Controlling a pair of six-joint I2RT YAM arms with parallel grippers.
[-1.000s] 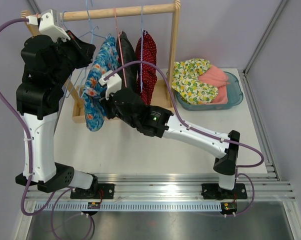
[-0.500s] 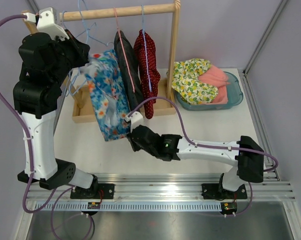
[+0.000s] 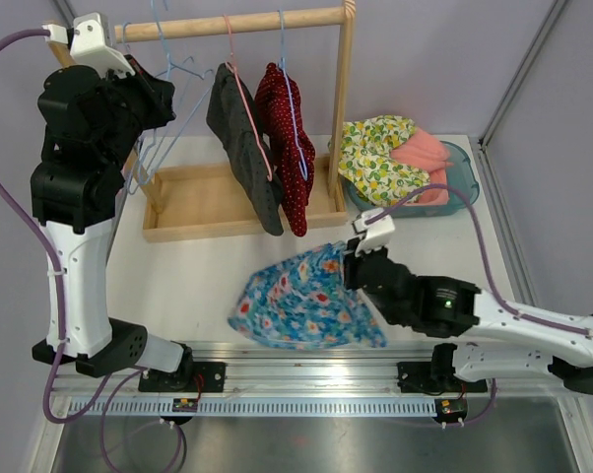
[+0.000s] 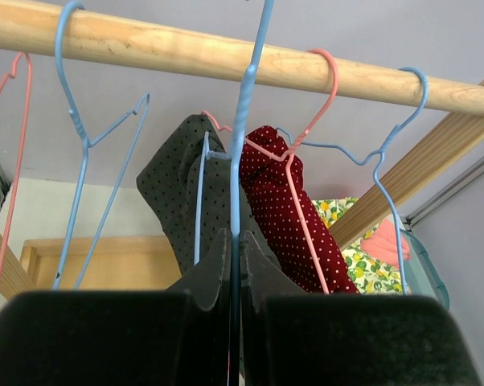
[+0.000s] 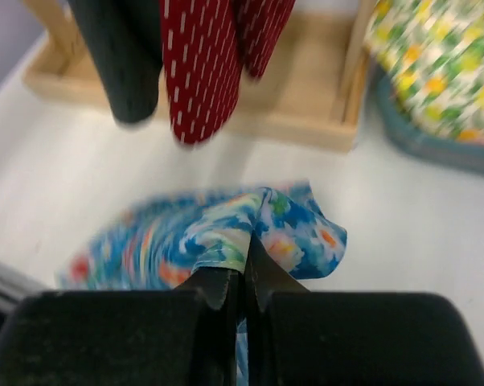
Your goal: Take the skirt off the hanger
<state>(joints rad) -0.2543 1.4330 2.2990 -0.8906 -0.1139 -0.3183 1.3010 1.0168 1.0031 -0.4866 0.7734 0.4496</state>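
Skirt [image 3: 306,301] now off hanger [image 4: 244,121], pinched in right claw [image 5: 244,273]; left claw [image 4: 235,251] clamped on hanger

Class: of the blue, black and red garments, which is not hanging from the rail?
The blue floral skirt: it is in the air over the table, pinched by the right gripper; the black garment and red garment hang from the rail.

Skirt [image 3: 301,305] in air over table [image 3: 178,281] before rack [image 3: 237,22]; basket [image 3: 471,187] right of rack.
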